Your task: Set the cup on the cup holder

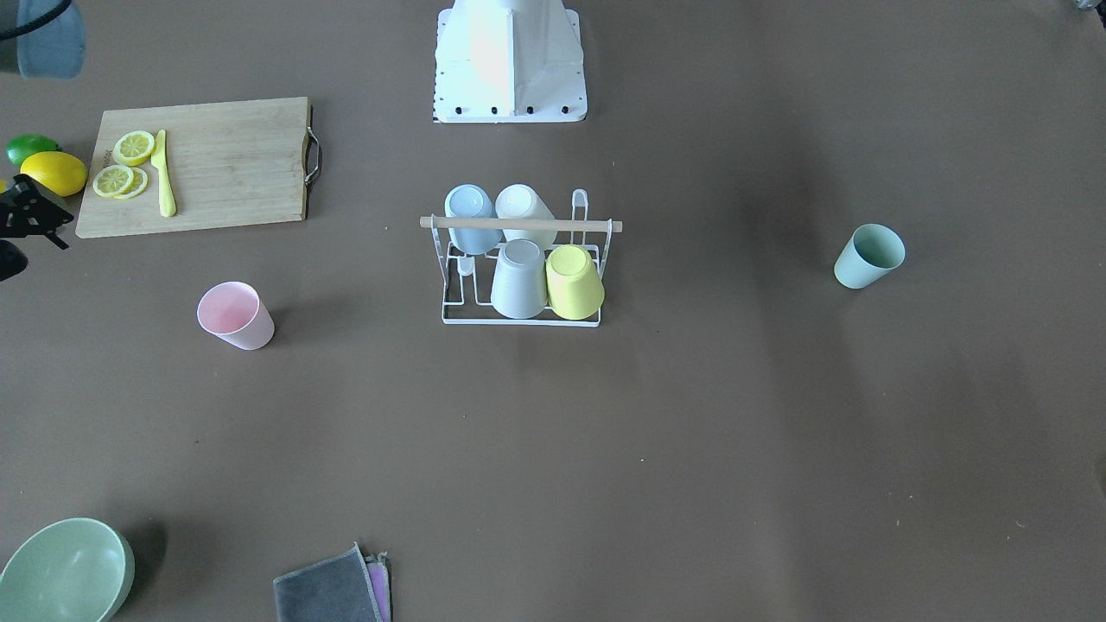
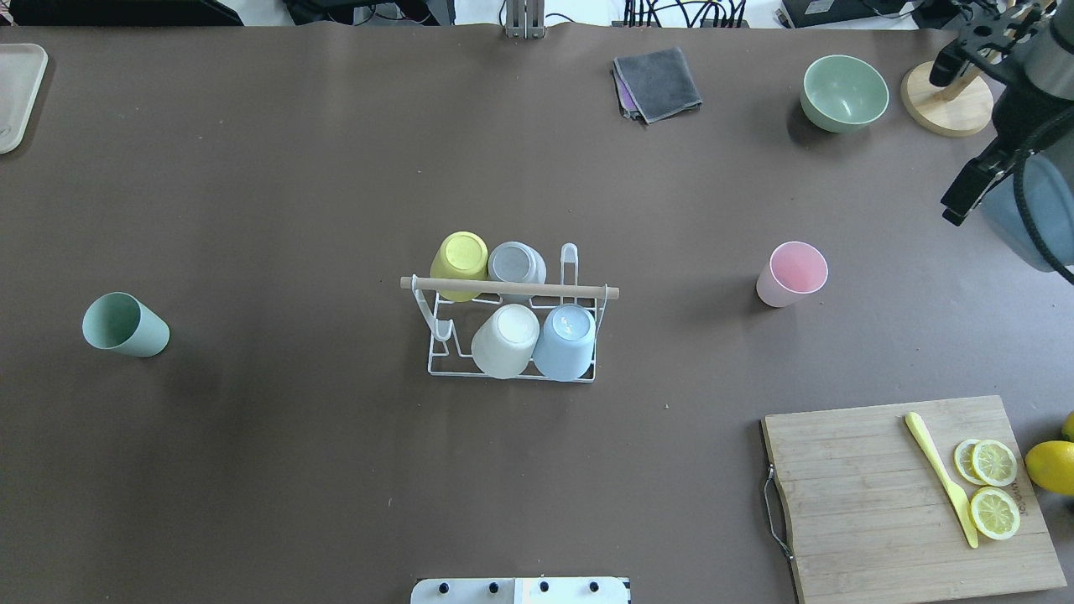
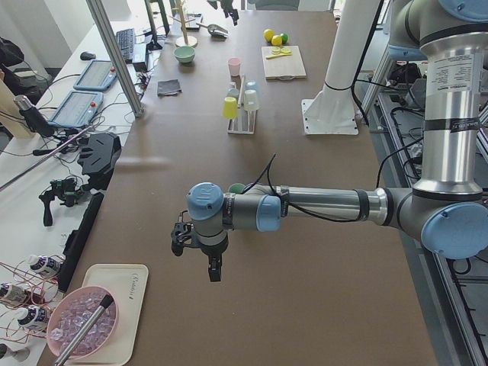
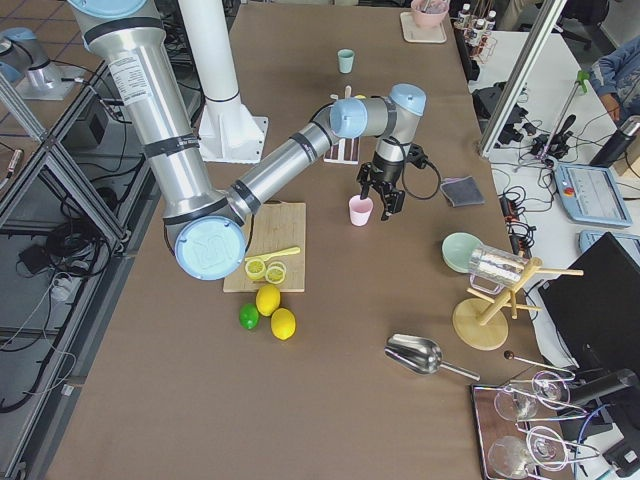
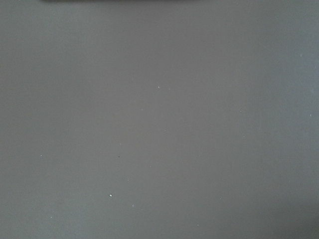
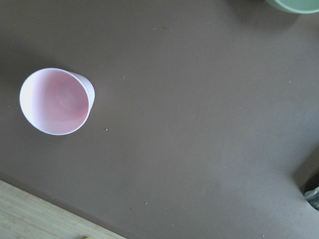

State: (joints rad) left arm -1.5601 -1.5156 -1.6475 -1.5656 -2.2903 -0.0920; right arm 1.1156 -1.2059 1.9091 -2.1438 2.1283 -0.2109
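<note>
The cup holder (image 2: 510, 288) stands at the middle of the table (image 2: 252, 168), with four inverted cups (image 2: 505, 340) already on its prongs and a free prong (image 2: 569, 256) at its right end on the far row. Two cups are loose, both upright with mouths up: the pink cup (image 2: 793, 273) lies between the holder and the table's right end; the green cup (image 2: 124, 325) lies toward the left end. The right gripper (image 4: 380, 203) hangs above the table close by the pink cup, fingers seemingly spread and holding nothing; its wrist camera shows the cup off to one side, not beneath the fingers; this looks the nearer arm, and it likely needs a sideways shift before descending. The left gripper (image 3: 217, 259) hovers near the left end; whether its fingers are wide or narrow I cannot tell. The cup's vertical axis probably must be flipped to sit on a prong.
</note>
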